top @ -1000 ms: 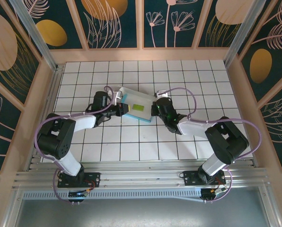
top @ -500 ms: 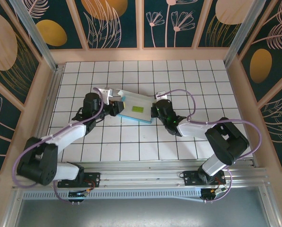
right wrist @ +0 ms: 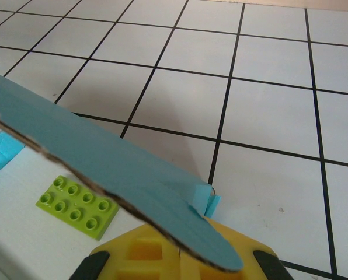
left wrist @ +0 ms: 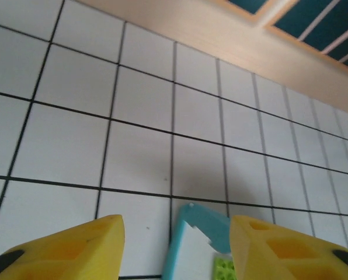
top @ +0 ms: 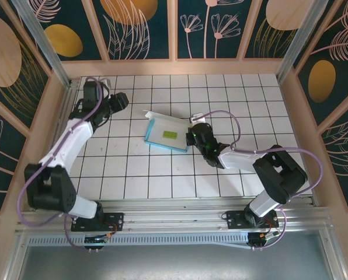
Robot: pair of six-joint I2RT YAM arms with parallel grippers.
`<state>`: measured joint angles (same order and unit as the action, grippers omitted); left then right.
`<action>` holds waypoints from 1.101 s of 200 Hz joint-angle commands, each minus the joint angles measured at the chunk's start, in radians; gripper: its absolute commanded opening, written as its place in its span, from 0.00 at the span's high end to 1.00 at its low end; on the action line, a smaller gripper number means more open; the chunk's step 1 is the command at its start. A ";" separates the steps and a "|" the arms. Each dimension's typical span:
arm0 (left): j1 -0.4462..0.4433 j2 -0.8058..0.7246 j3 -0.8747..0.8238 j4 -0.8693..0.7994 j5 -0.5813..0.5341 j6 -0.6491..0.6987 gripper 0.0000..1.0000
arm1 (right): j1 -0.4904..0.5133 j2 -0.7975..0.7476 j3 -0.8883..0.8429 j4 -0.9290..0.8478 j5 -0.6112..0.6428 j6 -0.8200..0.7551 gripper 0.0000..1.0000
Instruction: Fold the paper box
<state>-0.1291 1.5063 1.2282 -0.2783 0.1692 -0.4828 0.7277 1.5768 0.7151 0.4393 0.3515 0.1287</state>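
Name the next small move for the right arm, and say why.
Probably stay still, keeping hold of the raised turquoise flap of the paper box, then open and let go. The right pincer is shut on that flap, while the left pincer hangs open, well clear of the box.

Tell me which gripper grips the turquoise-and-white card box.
The right gripper, shut on a flap of the turquoise-and-white card paper box; the left gripper stands open, apart from it.
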 commanded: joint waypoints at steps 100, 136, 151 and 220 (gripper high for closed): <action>0.018 0.513 0.246 -0.146 0.388 0.215 0.75 | 0.014 0.003 -0.001 -0.079 -0.006 -0.039 0.95; 0.009 0.527 0.189 -0.048 0.479 0.149 0.79 | 0.015 0.003 0.006 -0.086 -0.006 -0.043 0.95; 0.001 0.529 0.165 0.003 0.513 0.110 0.80 | 0.015 0.001 0.007 -0.085 -0.005 -0.043 0.95; -0.027 0.555 0.119 0.120 0.527 0.046 0.80 | 0.016 0.003 0.013 -0.093 -0.014 -0.040 0.95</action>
<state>-0.1490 2.0434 1.3659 -0.2234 0.6720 -0.3985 0.7284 1.5768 0.7200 0.4305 0.3504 0.1013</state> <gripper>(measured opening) 0.202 0.054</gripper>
